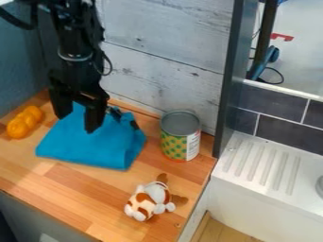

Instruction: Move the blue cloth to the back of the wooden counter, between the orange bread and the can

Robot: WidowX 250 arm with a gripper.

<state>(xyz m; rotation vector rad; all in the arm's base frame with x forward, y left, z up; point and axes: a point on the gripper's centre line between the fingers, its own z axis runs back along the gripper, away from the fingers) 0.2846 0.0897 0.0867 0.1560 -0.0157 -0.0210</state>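
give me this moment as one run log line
claw: open, at blue cloth, contact unclear | orange toy: beside cloth | can: upright, against wall side | plush toy: near counter's sink-side edge

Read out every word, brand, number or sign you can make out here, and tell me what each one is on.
No text can be read.
Tin can, white label panel: print too small to read.
Blue cloth: none seen.
Plush toy: none seen.
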